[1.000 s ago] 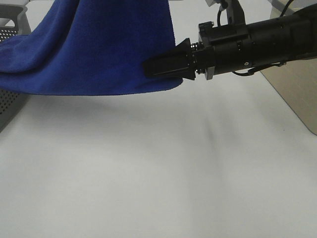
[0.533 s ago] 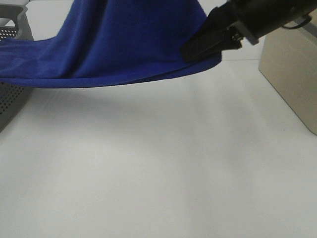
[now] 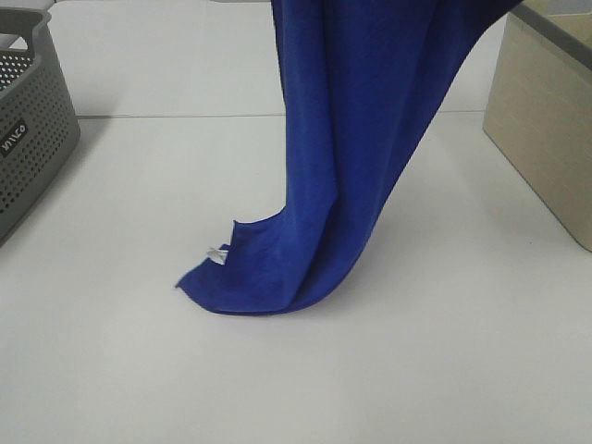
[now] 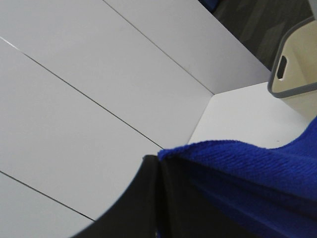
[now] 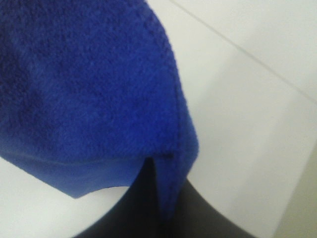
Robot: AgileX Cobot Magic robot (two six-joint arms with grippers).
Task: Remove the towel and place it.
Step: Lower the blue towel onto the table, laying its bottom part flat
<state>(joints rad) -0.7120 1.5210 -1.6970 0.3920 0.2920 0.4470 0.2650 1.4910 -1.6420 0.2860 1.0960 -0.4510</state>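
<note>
The royal-blue towel [image 3: 356, 139] hangs from above the top edge of the high view down over the white table. Its lower end hangs folded above the table, with a small white tag [image 3: 217, 254] at one corner. Both grippers are out of the high view. In the left wrist view my left gripper [image 4: 158, 171] is shut on a towel edge [image 4: 237, 163]. In the right wrist view my right gripper [image 5: 161, 171] is shut on another towel edge [image 5: 84, 94].
A grey perforated basket [image 3: 28, 139] stands at the left edge of the table. A beige bin with a grey rim [image 3: 546, 120] stands at the right; it also shows in the left wrist view [image 4: 297, 64]. The white table [image 3: 296, 370] extends in front.
The towel has come off the basket and been lifted high; it now hangs upright with its lower end above the table. The right arm has risen out of the high view.
</note>
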